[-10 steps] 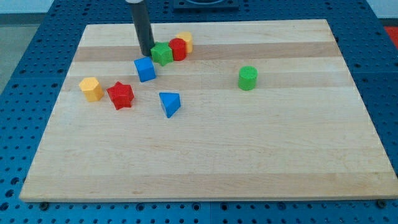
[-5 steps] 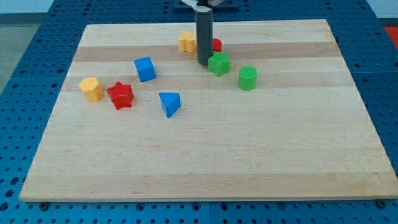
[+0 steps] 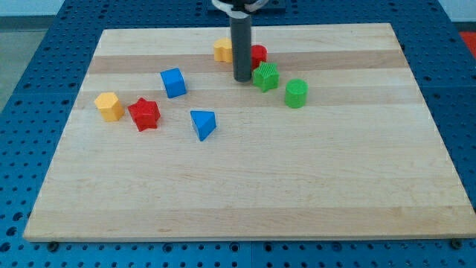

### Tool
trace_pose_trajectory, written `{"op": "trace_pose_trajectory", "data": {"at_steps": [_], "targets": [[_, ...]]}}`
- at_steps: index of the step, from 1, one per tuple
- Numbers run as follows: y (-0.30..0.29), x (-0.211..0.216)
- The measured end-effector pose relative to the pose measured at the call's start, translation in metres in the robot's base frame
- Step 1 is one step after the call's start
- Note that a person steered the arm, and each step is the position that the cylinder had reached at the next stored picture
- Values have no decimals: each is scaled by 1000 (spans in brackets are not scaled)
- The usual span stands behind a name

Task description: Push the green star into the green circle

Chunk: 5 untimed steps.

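The green star (image 3: 265, 77) lies on the wooden board (image 3: 245, 186) near the view's top centre. The green circle, a short green cylinder (image 3: 296, 93), stands just to its lower right with a narrow gap between them. My tip (image 3: 242, 79) rests on the board just left of the green star, close to it or touching. A red block (image 3: 258, 54) sits behind the star, partly hidden by the rod.
A yellow block (image 3: 222, 50) lies left of the rod at the view's top. A blue cube (image 3: 173, 82), a blue triangle (image 3: 202, 123), a red star (image 3: 143, 113) and a yellow hexagon (image 3: 109, 106) lie on the view's left half.
My tip swept from the view's left to the right, carrying the green star from beside the blue cube to next to the green circle. The red and yellow blocks were pushed apart.
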State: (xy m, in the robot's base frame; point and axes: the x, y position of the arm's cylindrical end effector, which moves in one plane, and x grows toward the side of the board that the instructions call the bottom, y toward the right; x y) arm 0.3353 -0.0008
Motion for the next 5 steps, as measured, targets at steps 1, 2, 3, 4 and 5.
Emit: {"op": "trace_pose_trajectory", "data": {"at_steps": [1,2,3,4,5], "targets": [[19,1],[31,1],[40,1],[44,1],[51,1]]}}
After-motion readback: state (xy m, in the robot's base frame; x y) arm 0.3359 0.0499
